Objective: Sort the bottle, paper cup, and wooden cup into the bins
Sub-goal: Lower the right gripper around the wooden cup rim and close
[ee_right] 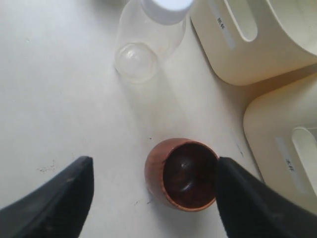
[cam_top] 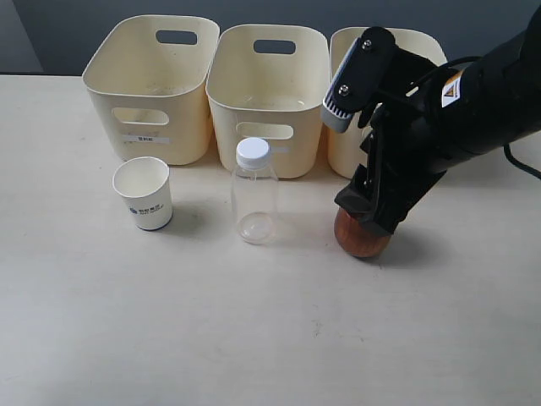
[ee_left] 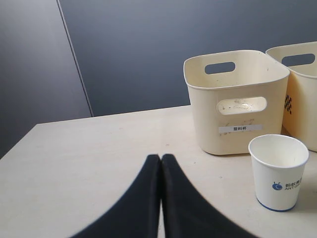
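The reddish-brown wooden cup [cam_top: 361, 237] [ee_right: 182, 173] stands upright on the table in front of the right bin. My right gripper [cam_top: 368, 213] [ee_right: 154, 171] hangs just above it, open, with the cup still below the fingers [ee_right: 247, 198]. The clear bottle [cam_top: 254, 191] [ee_right: 148, 37] with its white cap stands before the middle bin [cam_top: 269, 93]. Left of it is the white paper cup [cam_top: 144, 193] [ee_left: 277, 171], in front of the left bin [cam_top: 152, 85] [ee_left: 237, 99]. My left gripper [ee_left: 161, 159] is shut on nothing, well above the table, left of the paper cup.
The right bin [cam_top: 347, 144] [ee_right: 280, 129] is largely hidden behind my right arm in the exterior view. All three bins stand in a row at the table's back edge, before a dark wall. Bare tabletop lies in front of the objects.
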